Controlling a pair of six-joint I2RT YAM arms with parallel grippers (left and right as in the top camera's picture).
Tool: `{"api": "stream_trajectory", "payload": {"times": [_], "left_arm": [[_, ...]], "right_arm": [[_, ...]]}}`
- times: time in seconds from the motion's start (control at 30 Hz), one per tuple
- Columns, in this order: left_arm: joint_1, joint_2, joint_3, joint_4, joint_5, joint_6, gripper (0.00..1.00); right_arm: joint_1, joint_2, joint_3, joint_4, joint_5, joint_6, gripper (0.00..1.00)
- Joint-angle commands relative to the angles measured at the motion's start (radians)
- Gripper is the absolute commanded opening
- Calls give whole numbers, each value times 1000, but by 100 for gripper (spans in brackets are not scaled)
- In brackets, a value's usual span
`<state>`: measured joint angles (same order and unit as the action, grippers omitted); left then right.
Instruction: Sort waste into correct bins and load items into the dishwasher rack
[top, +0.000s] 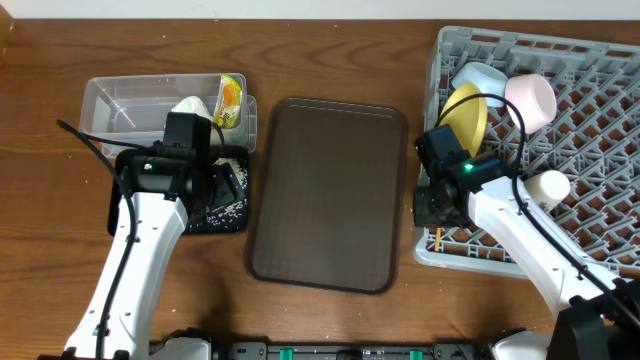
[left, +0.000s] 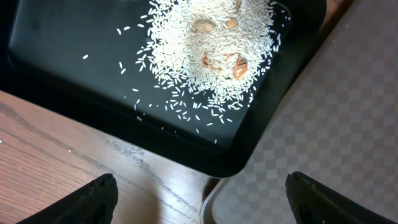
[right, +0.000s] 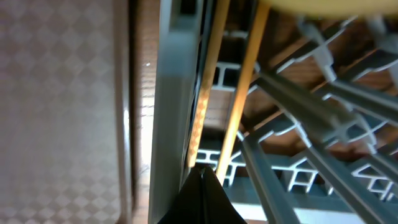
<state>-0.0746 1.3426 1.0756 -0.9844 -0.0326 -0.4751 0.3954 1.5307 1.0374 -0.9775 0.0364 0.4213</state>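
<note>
as right fingers (right: 202, 193) shut beside chopsticks (right: 239, 93), left fingers (left: 93, 199) gape over rice (left: 205, 37)

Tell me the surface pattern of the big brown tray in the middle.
Dark brown with a fine checkered texture across the tray; it shows best in the left wrist view.

Rice (left: 205, 50): heaped in black tray (left: 56, 50), 9 o'clock.
Napkin (top: 190, 106), wrapper (top: 231, 100): in clear tub (top: 110, 100), 10 o'clock.
Plate (top: 468, 112), chopsticks (right: 242, 93): in grey rack (top: 600, 120), 3 o'clock.
</note>
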Motion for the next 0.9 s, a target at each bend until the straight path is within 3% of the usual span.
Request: {"api": "stream_trajectory", "payload": {"times": [0.0, 0.5, 0.87], "left_arm": [[4, -2, 8, -2, -5, -10, 89], [4, -2, 8, -2, -5, -10, 89], [4, -2, 8, -2, -5, -10, 89]], "right_arm": [[18, 1, 0, -4, -90, 8, 1], [18, -145, 71, 0, -71, -35, 1], [51, -113, 55, 1, -116, -63, 1]]}}
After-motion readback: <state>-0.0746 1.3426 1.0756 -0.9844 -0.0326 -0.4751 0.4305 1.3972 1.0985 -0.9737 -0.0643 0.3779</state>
